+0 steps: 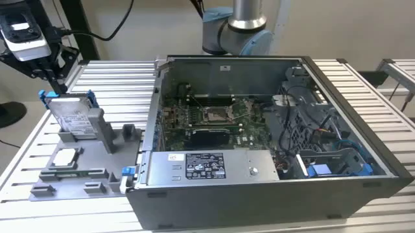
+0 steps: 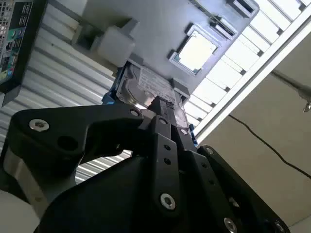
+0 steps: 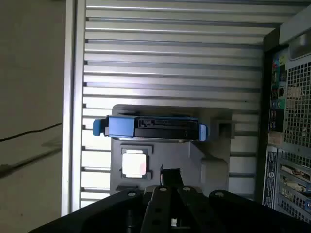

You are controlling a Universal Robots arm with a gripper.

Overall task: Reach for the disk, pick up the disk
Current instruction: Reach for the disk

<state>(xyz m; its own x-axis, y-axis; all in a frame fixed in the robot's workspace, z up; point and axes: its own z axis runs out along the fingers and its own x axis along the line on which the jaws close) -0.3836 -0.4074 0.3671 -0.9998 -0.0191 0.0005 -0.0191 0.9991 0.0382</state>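
Right now my claw (image 1: 58,89) hangs close above the disk (image 1: 73,116), tips pressed together and pinching nothing; I see no contact between us. The disk stands on edge in a slot of a grey holder (image 1: 77,175), with blue rails (image 1: 44,95) along its ends, off to the exterior view's left of the computer case (image 1: 272,196).

As I judge it, the nearest danger is that top edge. Tips closed like this cannot straddle the disk, so coming down on it they would butt the metal and rock it in its slot. A hold on the plastic rails rather than the metal faces could slip or flex. If the disk comes up at a slant, the slot may bind and drag the holder across the slatted table (image 1: 116,82). The holder's upright post (image 1: 104,128) stands just beside the disk and could snag me.

The holder carries three things: the disk upright in its slot, a small square chip (image 1: 65,158) lying flat in a shallow recess, and a long green memory stick.

Farther off, the open case holds a motherboard (image 1: 214,116), a grey metal box (image 1: 207,167) with a label along its near wall, loose cables (image 1: 324,131) and a blue bay (image 1: 324,171) toward the exterior view's right.
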